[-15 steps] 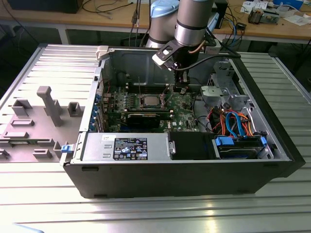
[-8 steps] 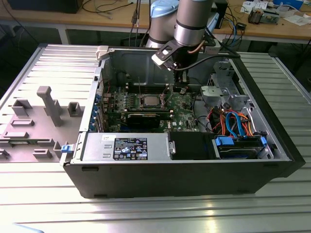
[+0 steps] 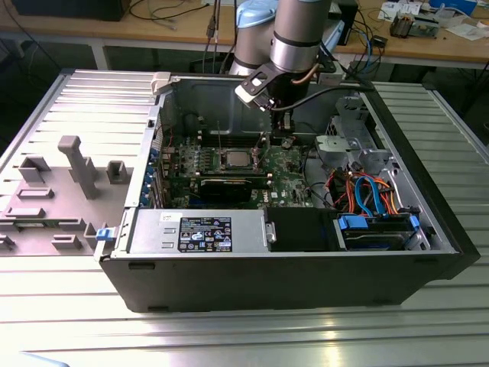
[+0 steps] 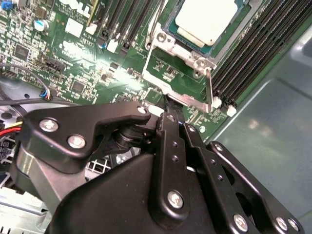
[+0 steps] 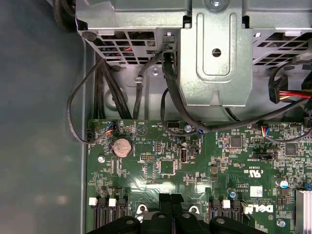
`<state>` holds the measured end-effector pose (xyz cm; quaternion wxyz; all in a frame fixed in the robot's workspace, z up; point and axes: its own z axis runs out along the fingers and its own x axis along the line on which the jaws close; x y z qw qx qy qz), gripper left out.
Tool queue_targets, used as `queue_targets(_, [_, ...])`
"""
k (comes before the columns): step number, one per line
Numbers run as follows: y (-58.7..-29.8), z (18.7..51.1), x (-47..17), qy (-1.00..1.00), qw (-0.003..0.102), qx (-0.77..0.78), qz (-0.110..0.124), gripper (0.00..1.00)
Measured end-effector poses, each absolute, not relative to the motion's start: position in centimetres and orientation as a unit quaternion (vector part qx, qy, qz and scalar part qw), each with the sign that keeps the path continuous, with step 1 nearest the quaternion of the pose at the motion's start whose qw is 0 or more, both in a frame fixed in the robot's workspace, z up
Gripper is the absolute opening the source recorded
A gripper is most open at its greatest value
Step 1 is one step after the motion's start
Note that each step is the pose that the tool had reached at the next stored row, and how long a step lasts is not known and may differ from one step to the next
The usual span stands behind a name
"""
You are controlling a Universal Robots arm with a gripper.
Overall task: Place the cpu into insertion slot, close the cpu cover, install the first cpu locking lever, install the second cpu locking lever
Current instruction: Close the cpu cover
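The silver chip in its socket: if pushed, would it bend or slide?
The chip looks flat and metal-topped, so probably stiff. Its smooth top may be slippery. It sits within the socket rim, so it likely wouldn't slide far.

A table (image 3: 229,336) of ribbed silver metal carries everything here. An open black computer case (image 3: 290,283) lies on its side in the middle. Just beside it, on the exterior view's left, a grey plate (image 3: 46,138) lies flat, with grey blocks (image 3: 76,164) standing on it.
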<state>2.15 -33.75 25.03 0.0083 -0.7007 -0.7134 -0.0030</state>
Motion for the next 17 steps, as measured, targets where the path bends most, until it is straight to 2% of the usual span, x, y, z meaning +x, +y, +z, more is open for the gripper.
queue_targets(17, [-33.75, 25.03, 1.39, -0.713, 0.008, -0.701, -0.003, 0.11])
